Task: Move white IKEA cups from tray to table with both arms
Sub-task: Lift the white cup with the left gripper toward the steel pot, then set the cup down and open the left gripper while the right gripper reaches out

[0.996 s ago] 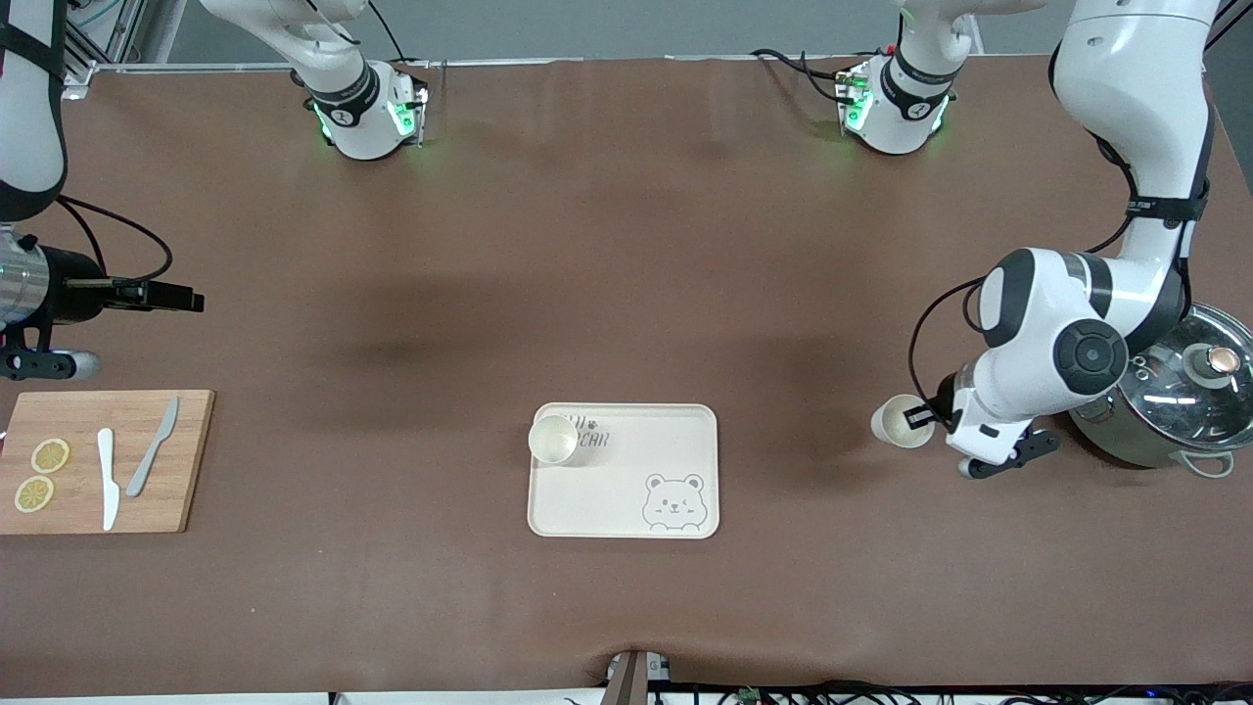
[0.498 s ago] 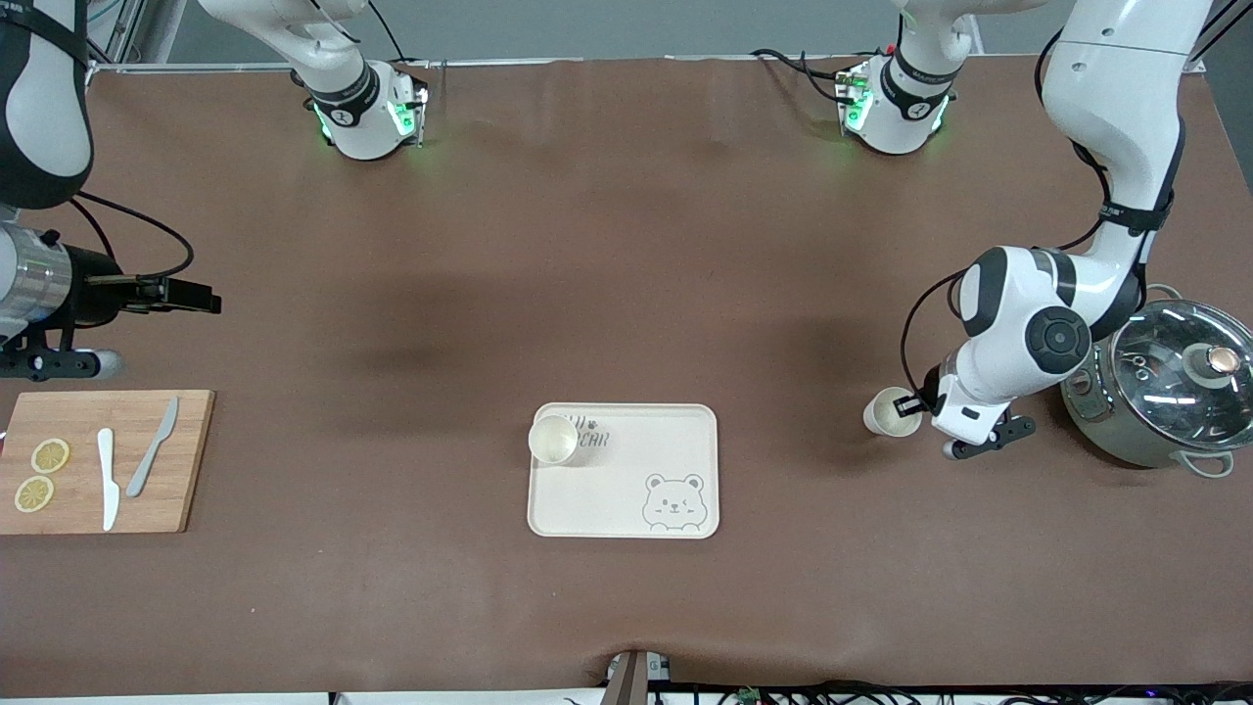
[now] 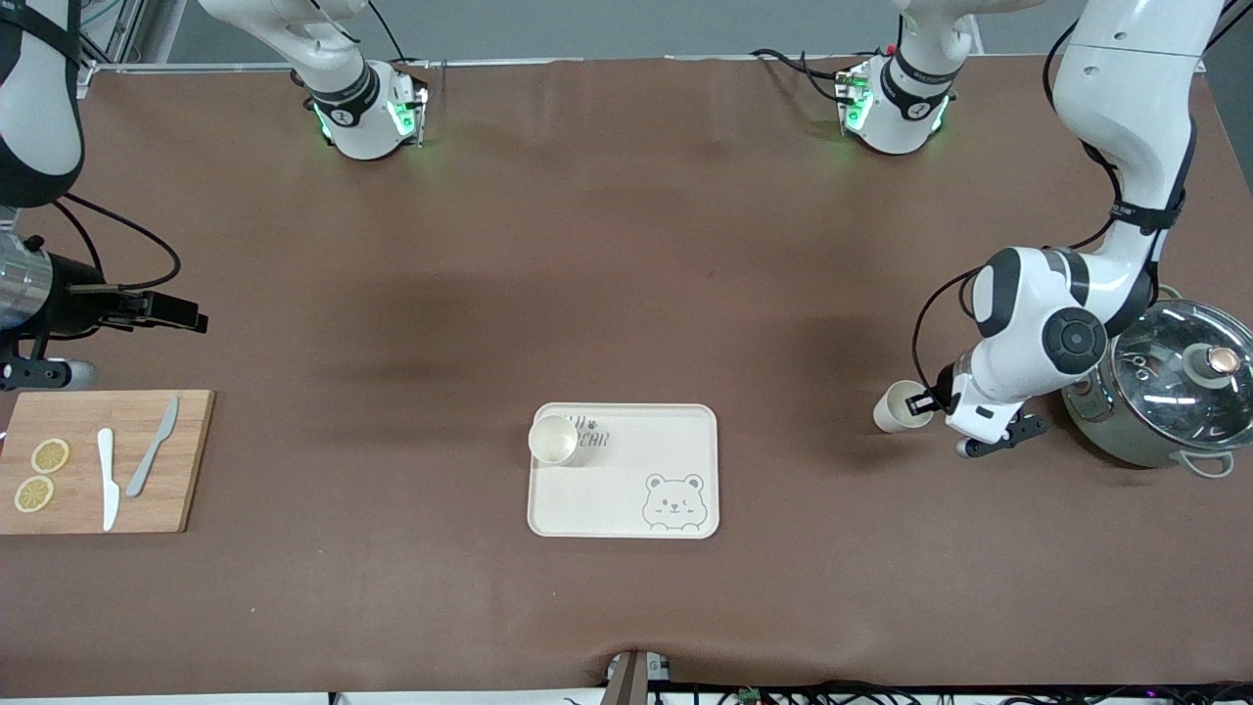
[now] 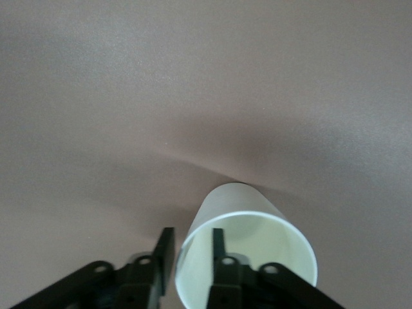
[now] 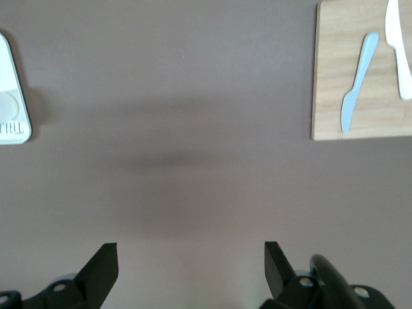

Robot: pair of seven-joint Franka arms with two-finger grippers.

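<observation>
One white cup [image 3: 553, 439] stands upright on the bear-printed tray [image 3: 626, 499], in the corner farthest from the front camera, toward the right arm's end. My left gripper [image 3: 917, 403] is letting go of the rim wall of the second white cup [image 3: 891, 409], one finger inside and one outside. The cup stands upright on the table between the tray and the pot. The left wrist view shows the cup [image 4: 248, 219] with my left gripper [image 4: 192, 239] opening around its wall. My right gripper [image 3: 186, 315] is open and empty, over the table beside the cutting board; it also shows in the right wrist view [image 5: 190, 256].
A grey-green pot with a glass lid [image 3: 1165, 392] stands close to the left arm's elbow. A wooden cutting board [image 3: 186, 470] with two knives [image 3: 152, 458] and lemon slices [image 3: 49, 455] lies at the right arm's end, also in the right wrist view [image 5: 360, 122].
The left gripper has shifted slightly with the cup, setting it upright on the table. The right gripper moved out a little and came back.
</observation>
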